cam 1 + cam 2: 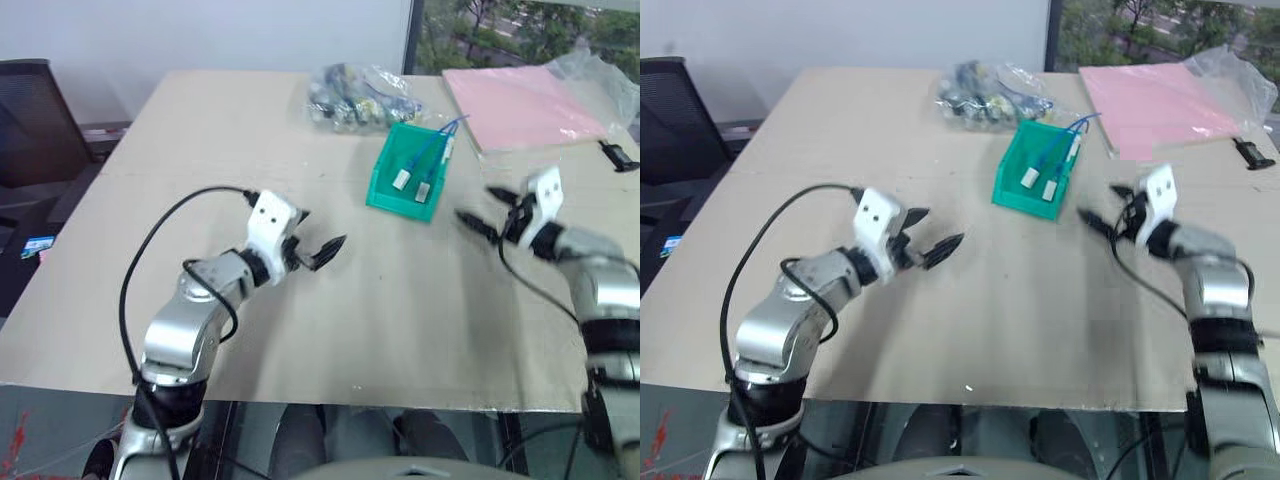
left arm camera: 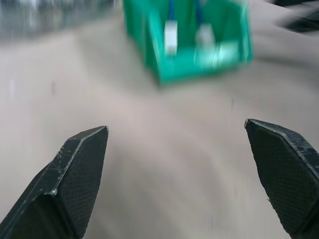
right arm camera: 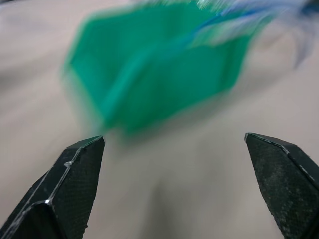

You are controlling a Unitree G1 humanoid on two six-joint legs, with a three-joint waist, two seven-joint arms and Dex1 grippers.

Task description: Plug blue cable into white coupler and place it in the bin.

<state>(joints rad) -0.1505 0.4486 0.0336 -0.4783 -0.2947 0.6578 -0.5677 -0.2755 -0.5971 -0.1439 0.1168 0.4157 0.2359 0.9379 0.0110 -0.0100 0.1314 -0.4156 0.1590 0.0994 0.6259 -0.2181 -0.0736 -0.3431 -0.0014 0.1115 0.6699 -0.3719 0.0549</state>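
A: Eyes on the bin, teal-green, sitting on the tabletop just this side of the clear bag of dark cables. Its long axis runs from near-left to far-right, low lip toward the robot.

B: And the blue cable is in it, lying along that same axis. Thin blue strands run up past the far rim toward the pink folder, and the ends point down toward the lip.

A: Two small white pieces at those near ends, side by side. One looks to be the white coupler; which is which, hard to say.

B: Now the claws. The left claw hangs over bare tabletop, near-left of the bin and well apart from it, fingers spread wide, nothing between them.

A: The left wrist view agrees: both black fingertips wide apart, with the bin ahead.

B: The right claw is to the right of the bin, near it but not touching, tips aimed leftward. Jaws wide apart, holding nothing.

A: A small black object lies at the far right edge.
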